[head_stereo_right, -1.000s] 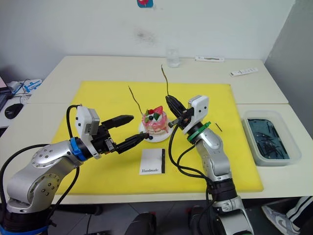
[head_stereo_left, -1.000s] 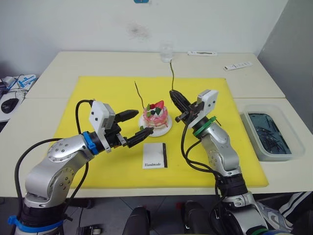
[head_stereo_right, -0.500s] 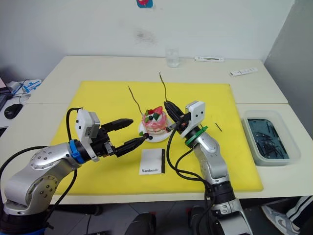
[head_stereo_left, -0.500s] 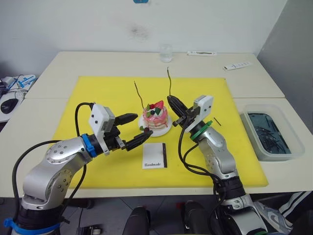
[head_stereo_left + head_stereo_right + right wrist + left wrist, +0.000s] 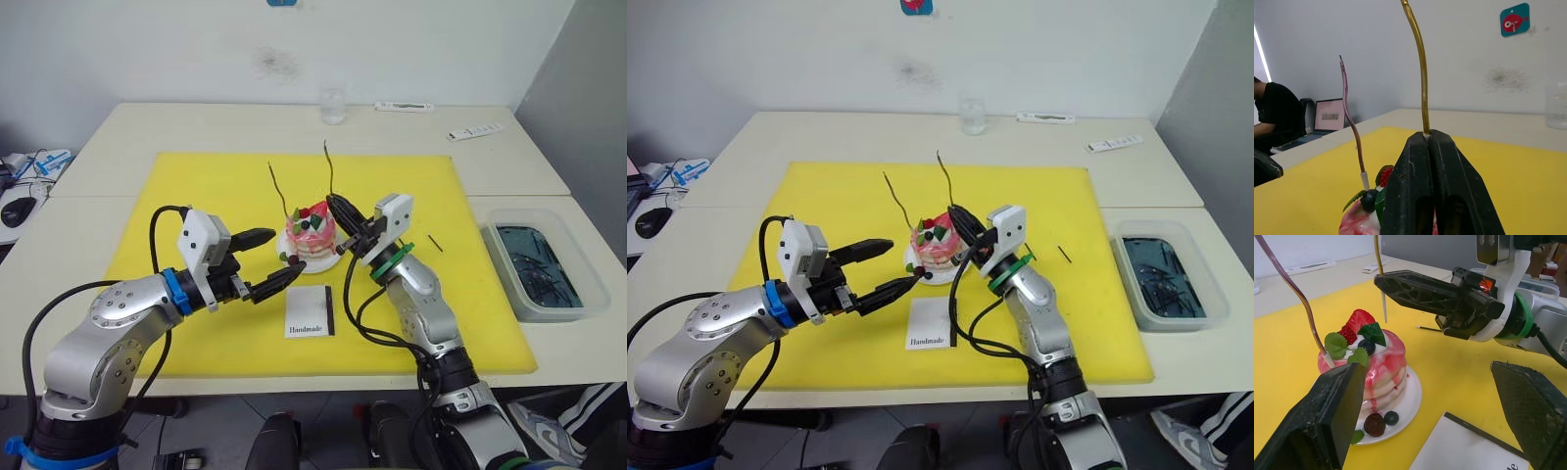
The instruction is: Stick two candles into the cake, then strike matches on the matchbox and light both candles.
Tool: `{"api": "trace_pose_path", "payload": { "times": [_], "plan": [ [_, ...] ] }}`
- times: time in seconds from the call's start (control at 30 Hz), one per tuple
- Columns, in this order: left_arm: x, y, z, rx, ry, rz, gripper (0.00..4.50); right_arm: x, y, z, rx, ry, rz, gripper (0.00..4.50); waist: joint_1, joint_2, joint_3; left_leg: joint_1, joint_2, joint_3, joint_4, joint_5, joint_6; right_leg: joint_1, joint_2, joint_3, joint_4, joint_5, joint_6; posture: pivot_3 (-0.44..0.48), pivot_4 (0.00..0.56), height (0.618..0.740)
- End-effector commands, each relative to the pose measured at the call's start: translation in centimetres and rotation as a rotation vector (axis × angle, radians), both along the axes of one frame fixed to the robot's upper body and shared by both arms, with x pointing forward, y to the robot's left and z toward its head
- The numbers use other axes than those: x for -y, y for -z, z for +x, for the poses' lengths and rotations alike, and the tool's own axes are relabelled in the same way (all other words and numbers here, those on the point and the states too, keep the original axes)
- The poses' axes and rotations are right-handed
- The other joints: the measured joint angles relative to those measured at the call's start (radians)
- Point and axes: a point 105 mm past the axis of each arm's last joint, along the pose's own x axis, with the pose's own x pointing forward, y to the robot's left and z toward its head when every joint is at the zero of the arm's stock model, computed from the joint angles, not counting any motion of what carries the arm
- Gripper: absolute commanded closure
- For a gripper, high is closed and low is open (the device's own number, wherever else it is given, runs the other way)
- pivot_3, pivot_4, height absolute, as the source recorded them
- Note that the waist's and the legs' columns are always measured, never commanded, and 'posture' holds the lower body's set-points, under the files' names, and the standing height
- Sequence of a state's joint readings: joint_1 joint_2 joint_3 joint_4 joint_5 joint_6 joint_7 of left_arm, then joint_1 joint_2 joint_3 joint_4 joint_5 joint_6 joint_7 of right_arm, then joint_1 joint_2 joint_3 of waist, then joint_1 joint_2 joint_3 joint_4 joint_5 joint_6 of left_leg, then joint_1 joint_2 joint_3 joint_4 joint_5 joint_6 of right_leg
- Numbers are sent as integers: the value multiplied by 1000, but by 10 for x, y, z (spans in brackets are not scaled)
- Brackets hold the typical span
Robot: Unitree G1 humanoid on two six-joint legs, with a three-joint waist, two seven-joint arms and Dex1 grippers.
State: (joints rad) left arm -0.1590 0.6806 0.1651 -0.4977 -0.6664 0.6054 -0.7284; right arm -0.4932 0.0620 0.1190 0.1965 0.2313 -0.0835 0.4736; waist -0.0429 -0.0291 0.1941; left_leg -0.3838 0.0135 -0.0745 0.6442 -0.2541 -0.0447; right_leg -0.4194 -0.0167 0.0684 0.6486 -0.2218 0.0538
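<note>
Our right tool (image 5: 338, 208) is pressed together on the second candle (image 5: 330, 168), pinching it near its lower end so the pale tip (image 5: 1384, 308) hangs just above the cake (image 5: 312, 230), close to the strawberry (image 5: 1356, 320) but not yet touching the icing. The first candle (image 5: 280, 194) already stands in the cake's left side, leaning a little away from the middle. So we judge ourselves halfway through the planting step — one in, one poised.

The next move, as we read it, calls for a short straight descent, keeping the stick upright and landing the tip in soft pink icing, not on the berries or leaves; the wire-thin stem looks likely to bend if pushed at an angle.

Our left tool (image 5: 267, 261) is spread and empty, hovering just beside the plate (image 5: 331, 262) on its left, near the matchbox (image 5: 311, 311). That box lies flat on the yellow mat (image 5: 196, 186) between the cake and the mat's near edge. One match (image 5: 435, 244) lies on the mat toward its right edge, well apart from the cake.

Room is tight between the two tools over the cake — the left one should hold off while the right lowers. Beyond that, the mat is open toward the desk's (image 5: 118, 127) far edge, where a glass (image 5: 333, 105) stands; a clear tray (image 5: 537, 258) sits near the right edge.
</note>
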Motion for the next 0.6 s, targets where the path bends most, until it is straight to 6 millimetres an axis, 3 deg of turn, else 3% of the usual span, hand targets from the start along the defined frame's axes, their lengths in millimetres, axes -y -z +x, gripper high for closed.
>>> {"api": "trace_pose_path", "payload": {
  "times": [0.03,0.6],
  "plan": [
    [0,-7,-1,36,4,-5,0,-3,-12,0,57,6,10,4476,0,0,0,0,0,0,0,0,0,0,0,0,0,0,0,0,150,740],
    [3,-9,0,39,21,-14,0,-4,4,0,36,13,-16,4476,-1,0,0,0,0,0,0,0,0,0,0,0,0,0,0,0,150,740]
  ]
}}
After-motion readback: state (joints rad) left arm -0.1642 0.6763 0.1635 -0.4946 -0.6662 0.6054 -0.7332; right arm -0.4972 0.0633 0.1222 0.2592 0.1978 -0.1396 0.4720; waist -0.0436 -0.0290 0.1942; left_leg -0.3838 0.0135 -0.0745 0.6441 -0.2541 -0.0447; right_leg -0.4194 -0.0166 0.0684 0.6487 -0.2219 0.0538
